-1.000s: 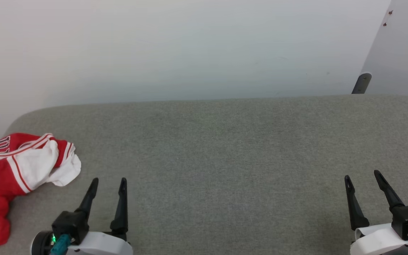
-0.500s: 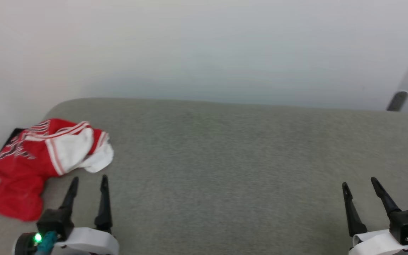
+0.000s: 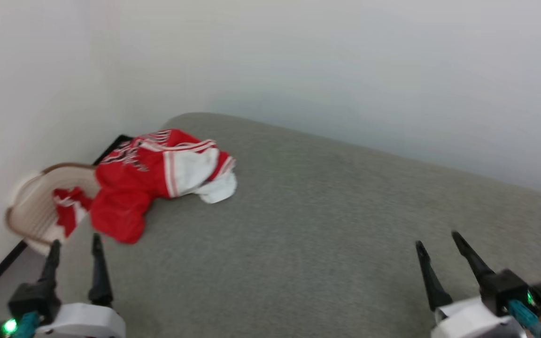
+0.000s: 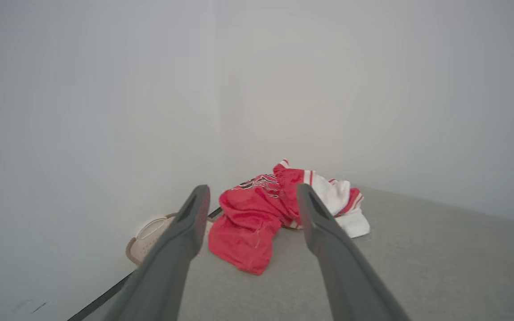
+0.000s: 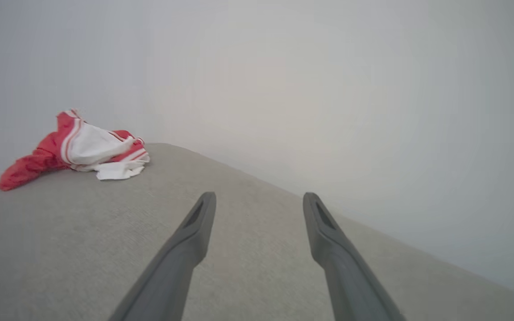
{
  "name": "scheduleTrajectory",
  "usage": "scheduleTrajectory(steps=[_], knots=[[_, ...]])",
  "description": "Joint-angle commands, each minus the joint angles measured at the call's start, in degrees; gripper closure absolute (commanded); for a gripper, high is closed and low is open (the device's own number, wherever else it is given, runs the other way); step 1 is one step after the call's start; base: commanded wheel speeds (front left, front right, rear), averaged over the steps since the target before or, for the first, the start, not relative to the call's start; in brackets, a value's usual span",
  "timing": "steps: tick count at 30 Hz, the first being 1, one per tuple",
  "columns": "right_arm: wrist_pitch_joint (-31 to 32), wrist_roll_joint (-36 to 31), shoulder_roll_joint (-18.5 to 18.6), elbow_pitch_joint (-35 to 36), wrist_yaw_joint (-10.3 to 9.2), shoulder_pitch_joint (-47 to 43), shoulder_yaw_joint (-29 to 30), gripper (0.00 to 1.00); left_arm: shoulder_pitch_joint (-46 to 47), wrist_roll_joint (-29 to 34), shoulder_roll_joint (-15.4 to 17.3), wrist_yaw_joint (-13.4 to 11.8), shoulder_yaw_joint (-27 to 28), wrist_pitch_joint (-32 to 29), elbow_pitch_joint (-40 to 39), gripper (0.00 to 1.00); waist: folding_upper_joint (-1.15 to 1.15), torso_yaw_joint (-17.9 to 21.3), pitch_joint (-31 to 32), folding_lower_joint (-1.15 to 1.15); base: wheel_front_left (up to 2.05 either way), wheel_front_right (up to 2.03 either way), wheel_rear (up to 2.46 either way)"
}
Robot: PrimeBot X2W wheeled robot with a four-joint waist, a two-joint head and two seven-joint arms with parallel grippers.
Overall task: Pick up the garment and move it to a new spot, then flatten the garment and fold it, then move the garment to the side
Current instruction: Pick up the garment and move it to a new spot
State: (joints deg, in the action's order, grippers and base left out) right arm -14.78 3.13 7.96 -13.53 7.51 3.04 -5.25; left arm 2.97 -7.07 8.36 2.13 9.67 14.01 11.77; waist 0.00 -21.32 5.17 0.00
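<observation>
The head camera and both grippers have turned, toward the left; the garment (image 3: 158, 183) lies where it was. It is red with white sleeves and sits bunched up at the far left end of the grey cushion (image 3: 322, 234). A tan basket (image 3: 31, 206) stands just beside it. The left gripper (image 3: 75, 240) is wide open and empty, near the garment but not touching. The right gripper (image 3: 437, 239) is wide open too, empty, well apart from it.

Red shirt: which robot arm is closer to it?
Left. The left arm is close, just short of the red shirt; the right arm is far off to its right.
</observation>
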Motion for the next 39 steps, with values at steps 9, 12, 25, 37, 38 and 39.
scheduleTrajectory(steps=[9, 12, 25, 37, 38, 39], knots=[[-0.09, 1.75, 1.44, -2.70, -0.04, 5.94, -4.59, 0.00, -0.83, -3.07, -1.18, -1.25, 1.45, -0.82, -3.84, 0.00, 0.00, -7.07, -2.50, 0.00, 0.00, 0.00, 0.00], [-0.15, 2.16, 2.03, -3.24, -0.04, 6.54, -4.92, 0.00, 0.44, -3.66, -0.90, -0.71, 0.92, -2.03, -4.69, 0.00, 0.00, -7.41, -3.02, 0.00, 0.00, 0.00, 0.00], [2.18, 0.52, 4.92, 1.69, -0.05, 6.19, -2.01, 0.00, 16.74, -6.59, 5.92, 3.36, -1.42, -11.04, -1.18, 0.00, 0.00, -3.31, -10.63, 0.00, 0.00, 0.00, 0.00], [5.99, -0.01, 8.69, 10.12, -0.05, 11.13, -2.68, 0.00, 35.65, -14.37, 13.13, 5.01, -2.55, -22.68, 12.87, 0.00, 0.00, 5.02, -24.83, 0.00, 0.00, 0.00, 0.00], [6.31, -0.09, 9.02, 10.79, -0.05, 11.59, -2.84, 0.00, 37.06, -14.89, 13.79, 5.06, -2.80, -24.26, 15.00, 0.00, 0.00, 5.66, -26.06, 0.00, 0.00, 0.00, 0.00], [6.56, -0.11, 9.24, 11.44, -0.05, 12.02, -2.87, 0.00, 38.52, -15.70, 14.11, 5.12, -2.95, -25.55, 16.90, 0.00, 0.00, 6.15, -27.23, 0.00, 0.00, 0.00, 0.00]])
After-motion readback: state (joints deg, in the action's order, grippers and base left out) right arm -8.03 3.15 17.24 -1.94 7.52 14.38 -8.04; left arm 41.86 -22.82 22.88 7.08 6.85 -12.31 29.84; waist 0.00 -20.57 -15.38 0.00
